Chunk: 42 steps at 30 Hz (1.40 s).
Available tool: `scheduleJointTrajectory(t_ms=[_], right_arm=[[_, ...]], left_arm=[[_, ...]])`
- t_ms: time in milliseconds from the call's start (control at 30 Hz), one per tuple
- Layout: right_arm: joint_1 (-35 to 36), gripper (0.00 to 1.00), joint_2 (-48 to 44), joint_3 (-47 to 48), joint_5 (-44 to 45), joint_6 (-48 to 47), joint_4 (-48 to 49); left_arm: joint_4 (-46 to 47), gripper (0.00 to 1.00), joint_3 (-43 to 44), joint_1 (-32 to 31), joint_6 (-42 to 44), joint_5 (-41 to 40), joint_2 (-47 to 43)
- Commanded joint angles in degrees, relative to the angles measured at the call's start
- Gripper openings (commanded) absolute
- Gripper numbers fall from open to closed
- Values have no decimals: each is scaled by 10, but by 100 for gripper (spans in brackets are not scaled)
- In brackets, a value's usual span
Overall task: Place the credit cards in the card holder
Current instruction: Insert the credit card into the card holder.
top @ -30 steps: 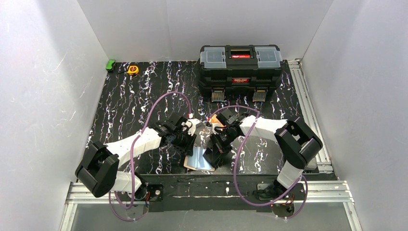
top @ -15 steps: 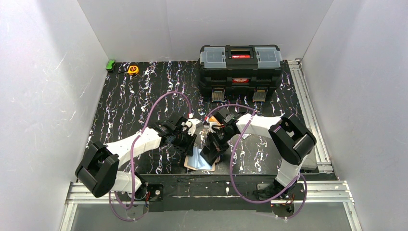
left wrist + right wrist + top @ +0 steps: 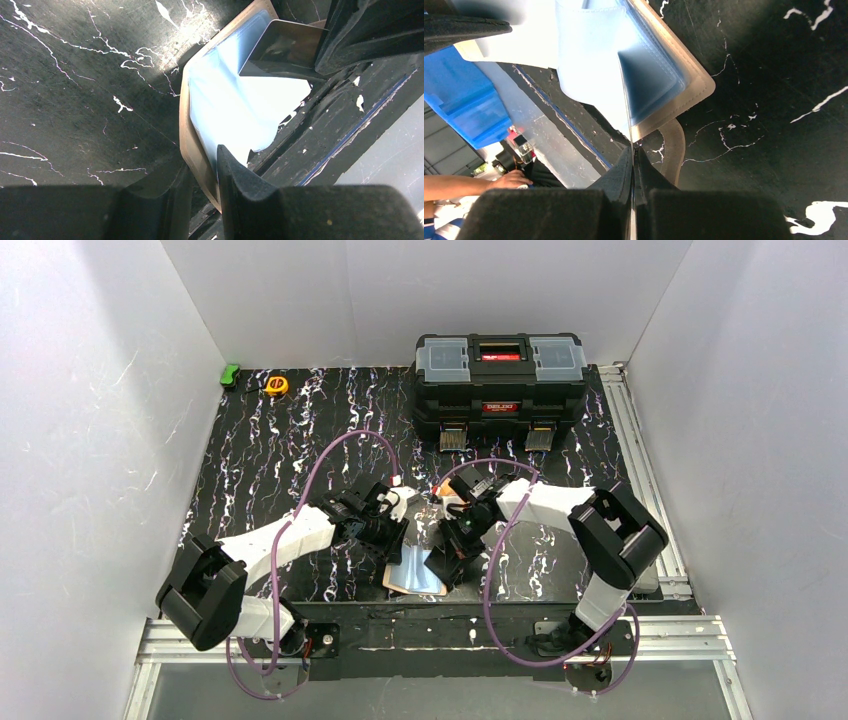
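Left gripper [image 3: 200,165]: the fingers are pinched on the cream rim of the card holder [image 3: 235,105], propping that flap up off the table.
Card holder: it lies open near the front edge of the table, between the two arms, pale blue lining up. It looks soft and floppy, likely to sag or fold shut if let go. The stitched rim is the firmest place to hold, clear of the pocket mouth.
Black card [image 3: 282,47]: it hangs over the lining at a tilt, lower corner at or just inside a pocket; which one cannot be told. It is thin, stiff, light and probably slick. It is best pinched across the trailing edge, leaving the leading edge free to slide in.
Right gripper [image 3: 631,152]: the fingers are closed flat on the black card, seen edge-on from the wrist.
Orange card [image 3: 438,488]: only a sliver shows beside the right arm, behind the card holder and not yet in it.
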Motion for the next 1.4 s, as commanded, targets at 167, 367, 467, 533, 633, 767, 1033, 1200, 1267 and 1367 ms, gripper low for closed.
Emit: scheduleJointTrajectory(t_ms=[167, 367, 467, 533, 633, 767, 1033, 1200, 1267, 1367], right_arm=[[5, 1, 28, 36, -34, -16, -24], [8, 1, 49, 66, -75, -11, 1], [10, 1, 57, 72, -86, -8, 10], [12, 1, 57, 71, -91, -8, 14], [11, 1, 53, 66, -93, -7, 20], [11, 1, 51, 63, -101, -8, 26], [11, 1, 53, 61, -116, -13, 32], [11, 1, 57, 60, -119, -18, 31], [11, 1, 61, 61, -122, -20, 31], [11, 1, 68, 63, -127, -21, 32]], left_arm=[[-5, 22, -7, 2, -1, 5, -20], [-2, 29, -7, 3, -5, 4, -17], [-5, 50, -5, 3, -12, -8, -18], [-3, 58, -6, 3, -16, -13, -17], [4, 64, -10, 3, -24, -28, -13], [6, 66, -6, 4, -40, -61, 1], [15, 61, 8, 4, -57, -103, 31], [15, 63, 15, 4, -62, -77, 35], [5, 64, 23, 4, -60, -63, 31], [-3, 66, 26, 7, -56, -46, 26]])
